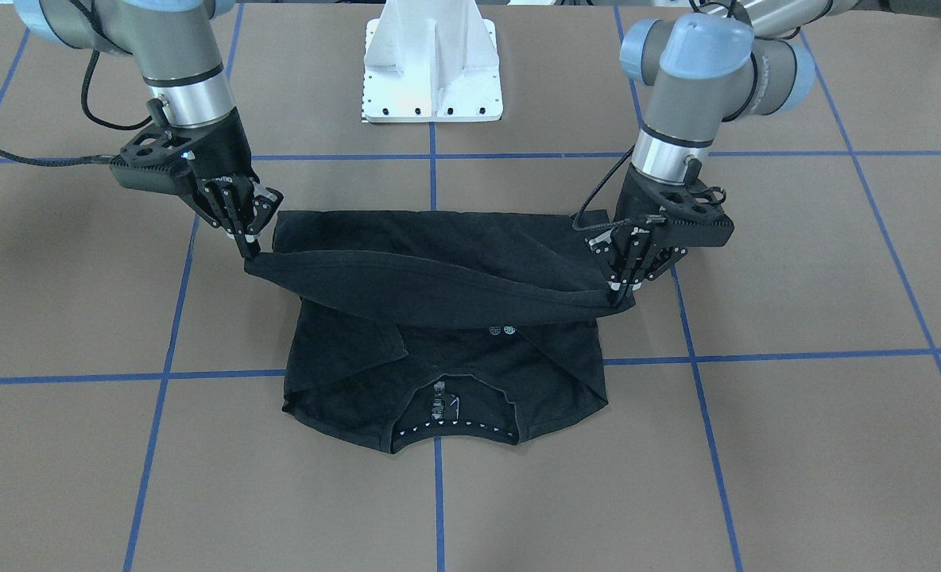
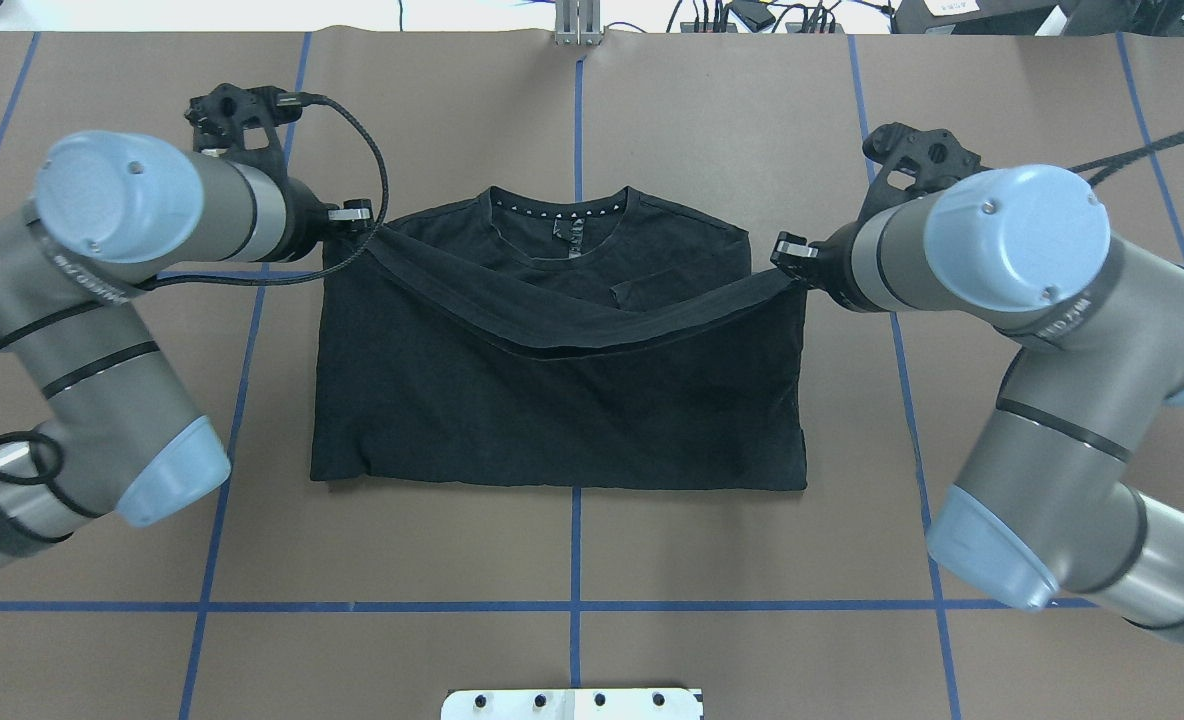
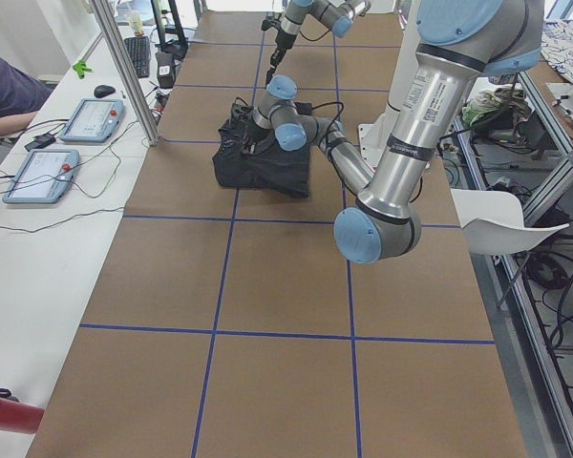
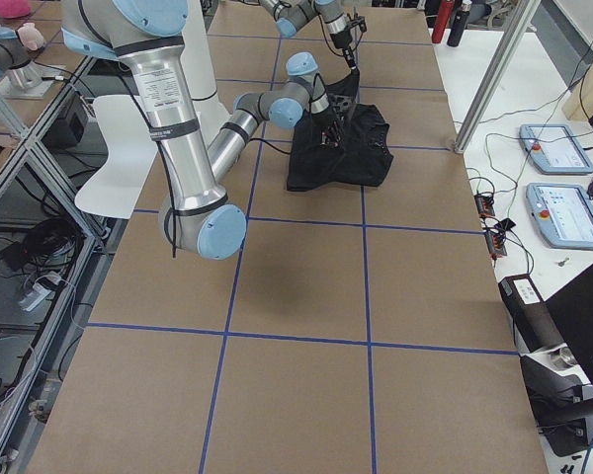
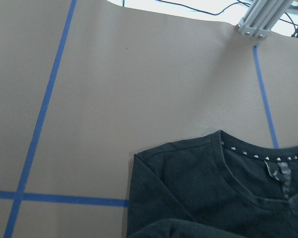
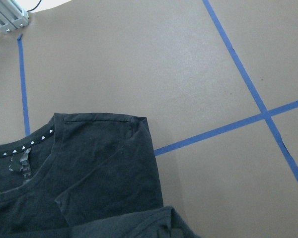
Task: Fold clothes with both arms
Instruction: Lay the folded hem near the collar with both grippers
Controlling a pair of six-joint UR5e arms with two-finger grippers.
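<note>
Pinching the ends of the hem (image 1: pixel 439 306) of the T-shirt (image 1: pixel 343 373) lying before the pedestal (image 1: pixel 432 71) in left gripper (image 1: pixel 617 290) and right gripper (image 1: pixel 249 246), likely needing taut, level, matched travel to the collar (image 1: pixel 455 429), farthest from the pedestal.

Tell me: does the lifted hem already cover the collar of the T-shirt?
No, the collar of the T-shirt shows bare beyond the raised hem.

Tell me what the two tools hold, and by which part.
The left tool and the right tool each grip one end of the bottom hem of the black T-shirt.
</note>
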